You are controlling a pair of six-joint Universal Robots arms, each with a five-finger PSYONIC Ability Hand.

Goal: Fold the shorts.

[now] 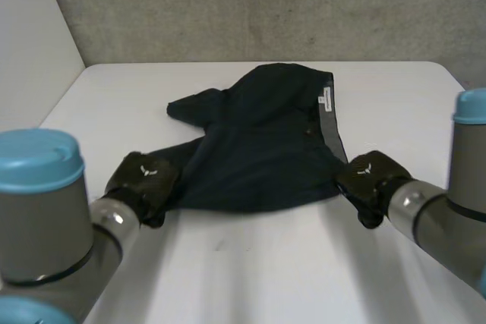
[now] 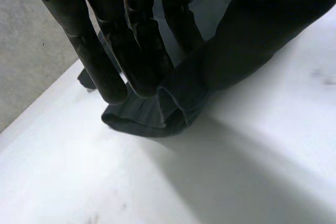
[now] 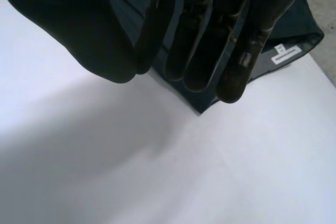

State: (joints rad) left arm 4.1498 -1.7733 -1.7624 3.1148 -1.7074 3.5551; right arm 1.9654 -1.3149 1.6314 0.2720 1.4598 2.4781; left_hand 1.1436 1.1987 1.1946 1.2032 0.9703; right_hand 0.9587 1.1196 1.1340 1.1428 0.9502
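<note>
Dark navy shorts (image 1: 266, 142) lie crumpled on the white table (image 1: 266, 263), waistband (image 1: 330, 123) and its white label (image 1: 324, 99) toward the right. My left hand (image 1: 143, 180) is at the near left leg hem. In the left wrist view its straight fingers (image 2: 136, 51) pinch the hem (image 2: 152, 119), which rests on the table. My right hand (image 1: 368, 180) is at the near right waistband corner. There its straight fingers (image 3: 210, 40) press against the cloth (image 3: 105, 40) bunched at the thumb, with the label (image 3: 286, 54) beside them.
Bare white tabletop stretches in front of the shorts toward me. A grey wall (image 1: 266, 5) rises behind the table's far edge, and a lighter wall (image 1: 30, 36) stands at the left.
</note>
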